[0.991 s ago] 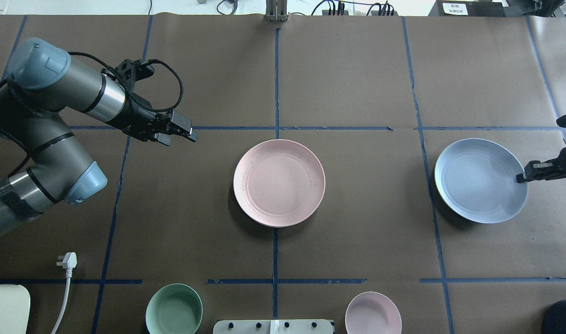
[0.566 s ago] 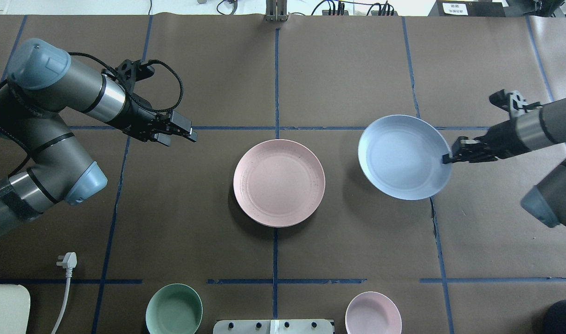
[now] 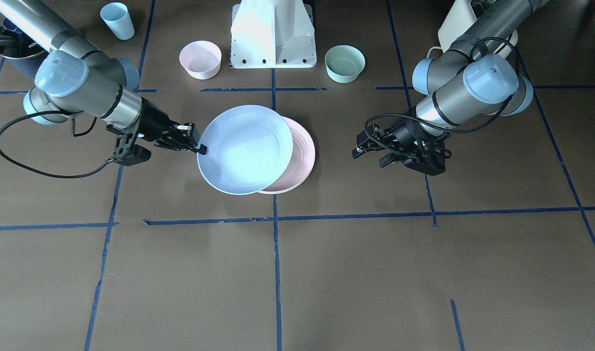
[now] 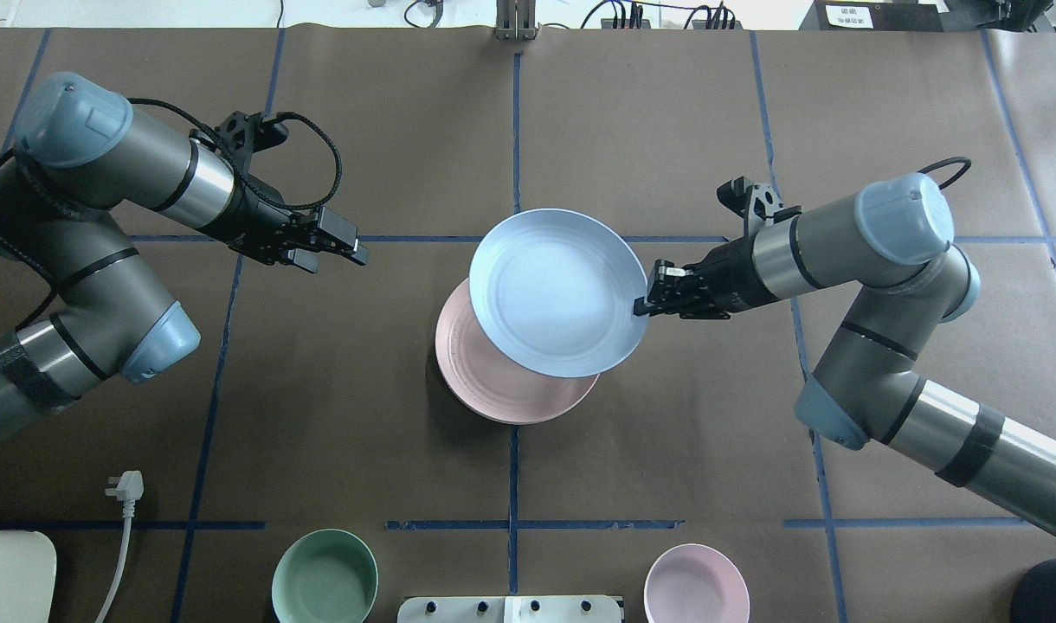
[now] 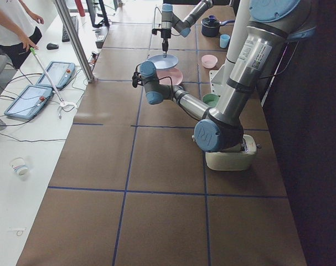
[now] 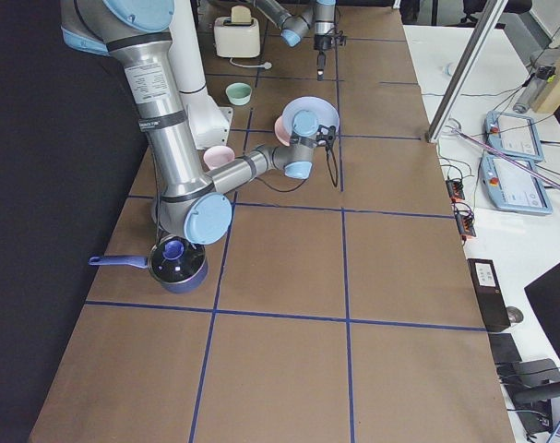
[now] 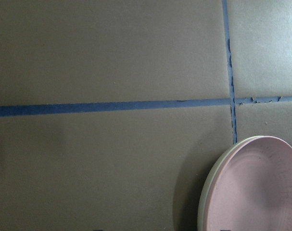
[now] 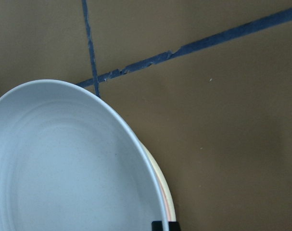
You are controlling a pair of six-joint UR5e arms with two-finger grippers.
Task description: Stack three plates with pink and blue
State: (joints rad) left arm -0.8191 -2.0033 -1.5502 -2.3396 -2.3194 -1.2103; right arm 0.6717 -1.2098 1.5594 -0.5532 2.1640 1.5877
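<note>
**Blue plate in the air, not yet centred over the other two.**

The left gripper [image 4: 355,244] hangs empty with its jaws apart, well clear of the plates. In the middle, the pink plate [image 4: 511,394] lies on the table [image 4: 666,450], with a cream plate [image 7: 202,204] showing as a thin rim beneath it. The blue plate [image 4: 558,303] is held above them, shifted towards the right arm's side and seemingly tilted. The right gripper [image 4: 642,305] is clamped on its rim at one edge only. A release here would probably land it off-centre, where it could rock on the pink rim or slide off. The one-edge pinch may let the plate swing down, and a tilted descent could push the lower plates sideways.
</note>
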